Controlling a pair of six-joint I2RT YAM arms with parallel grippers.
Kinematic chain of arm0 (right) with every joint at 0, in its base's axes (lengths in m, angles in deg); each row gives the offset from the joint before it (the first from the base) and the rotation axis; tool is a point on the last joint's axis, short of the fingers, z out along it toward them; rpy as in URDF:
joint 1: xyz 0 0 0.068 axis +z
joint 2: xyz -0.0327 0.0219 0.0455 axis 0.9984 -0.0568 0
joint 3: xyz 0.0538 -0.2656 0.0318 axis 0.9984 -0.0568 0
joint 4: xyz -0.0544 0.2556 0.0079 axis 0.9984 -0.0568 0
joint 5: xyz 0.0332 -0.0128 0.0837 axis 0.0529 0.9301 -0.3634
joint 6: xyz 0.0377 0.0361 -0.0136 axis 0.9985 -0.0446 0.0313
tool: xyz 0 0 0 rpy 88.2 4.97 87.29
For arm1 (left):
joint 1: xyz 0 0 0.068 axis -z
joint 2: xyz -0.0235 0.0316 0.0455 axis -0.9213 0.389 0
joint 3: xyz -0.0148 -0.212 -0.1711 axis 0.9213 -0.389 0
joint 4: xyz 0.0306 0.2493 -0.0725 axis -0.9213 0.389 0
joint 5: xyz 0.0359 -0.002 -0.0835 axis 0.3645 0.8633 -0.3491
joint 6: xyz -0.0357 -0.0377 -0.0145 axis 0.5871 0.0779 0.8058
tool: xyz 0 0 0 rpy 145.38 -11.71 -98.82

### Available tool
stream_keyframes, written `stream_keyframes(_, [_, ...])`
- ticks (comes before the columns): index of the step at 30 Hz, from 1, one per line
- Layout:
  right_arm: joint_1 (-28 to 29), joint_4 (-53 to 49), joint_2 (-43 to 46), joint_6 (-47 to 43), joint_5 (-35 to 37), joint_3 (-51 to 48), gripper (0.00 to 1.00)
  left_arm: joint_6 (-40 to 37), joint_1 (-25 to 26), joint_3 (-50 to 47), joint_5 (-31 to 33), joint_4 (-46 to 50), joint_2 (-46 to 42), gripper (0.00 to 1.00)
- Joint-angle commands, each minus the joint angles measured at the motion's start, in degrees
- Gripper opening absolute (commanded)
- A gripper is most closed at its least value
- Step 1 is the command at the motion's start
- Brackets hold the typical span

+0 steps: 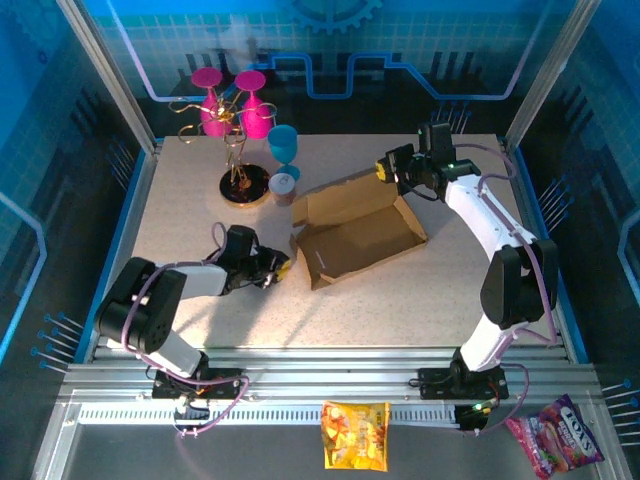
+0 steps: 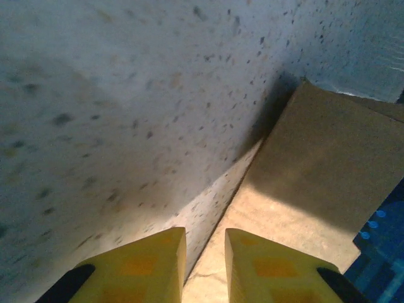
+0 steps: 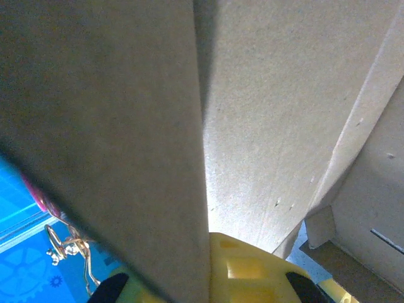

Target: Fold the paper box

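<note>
my right gripper (image 1: 384,170) clamps paper box (image 1: 360,240) rear flap | left gripper (image 1: 283,266) narrow, empty beside box | risk: unbraced box skids, flap slips

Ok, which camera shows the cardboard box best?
Top external: the whole box sits open on the table, its shape readable at a glance. The left wrist view catches one corner; the right wrist view is pressed close against a flap.

Your left arm (image 1: 175,315) and right arm (image 1: 488,222) wear white link shells between black joints, with mauve cables looping along them. Their black bases (image 1: 200,385) sit at the near edge of the surface (image 1: 180,205). Your left claw (image 2: 205,268) has yellow wedge fingers (image 2: 148,268) with orange diamond insets.
</note>
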Motion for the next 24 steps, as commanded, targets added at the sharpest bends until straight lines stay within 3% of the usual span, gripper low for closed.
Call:
stream_keyframes(1, [-1.7,1.4,0.6,0.9,-1.6,-0.8,0.0,4.1,1.4,-0.6,0.1,-11.5,2.0,0.28])
stream_keyframes(9, [-4.9,2.7,-0.2,2.2,-4.8,-1.2,0.0,5.8,4.2,-1.1,4.1,-21.5,4.4,0.42])
stream_keyframes(14, [-6.3,2.4,1.1,4.8,-5.4,0.5,0.0,4.8,3.9,-2.3,7.2,-23.2,1.3,0.5])
stream_keyframes(20, [-7.7,-1.1,2.3,5.6,-6.3,3.5,0.0,3.2,-2.0,-5.6,5.5,-26.6,-0.4,0.49])
stream_keyframes(24, [-8.5,-0.6,3.3,7.3,-7.2,2.7,0.0,3.9,-4.1,-4.6,1.8,-39.7,7.2,0.41])
